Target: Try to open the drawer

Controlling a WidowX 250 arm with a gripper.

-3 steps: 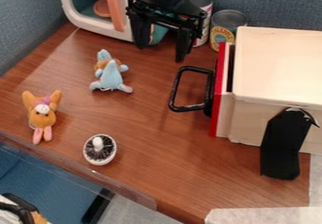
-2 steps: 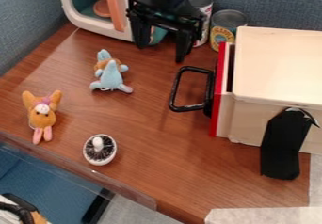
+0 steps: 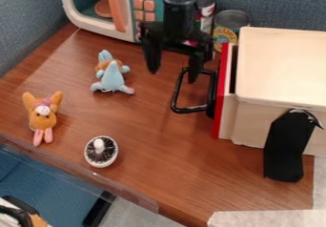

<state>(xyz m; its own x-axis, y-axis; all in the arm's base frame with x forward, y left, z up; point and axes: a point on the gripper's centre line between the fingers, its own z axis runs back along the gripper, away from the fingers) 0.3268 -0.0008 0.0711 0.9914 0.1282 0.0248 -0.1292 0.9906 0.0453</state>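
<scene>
- A blue fabric wall (image 3: 280,6) stands behind a brown wood-grain counter (image 3: 149,159), with a clear strip (image 3: 76,170) along the near left edge.
- At the back left is a toy microwave (image 3: 102,29), white and teal, with an orange-pink handle (image 3: 116,6) and matching buttons (image 3: 144,10).
- Two cans (image 3: 231,25) sit at the back, between the microwave and a cream box (image 3: 283,66) on the right.
- The drawer (image 3: 221,114) is in the left side of the box, its red front slightly out, with a narrow dark gap behind the front's upper part.
- A black loop handle (image 3: 176,93) juts left from the drawer front.
- The end effector (image 3: 172,75) points down at the handle's upper left, its fingers spread wide with nothing between them; one fingertip overlaps the handle's top bar, though whether they touch I cannot tell.
- A black flap (image 3: 286,147) hangs down the near side of the box.
- Left of the handle sits a blue and brown plush (image 3: 111,78); farther left and nearer lies an orange plush (image 3: 43,117).
- Right of the orange plush is a round white brush (image 3: 100,151) with dark bristles and a knob.
</scene>
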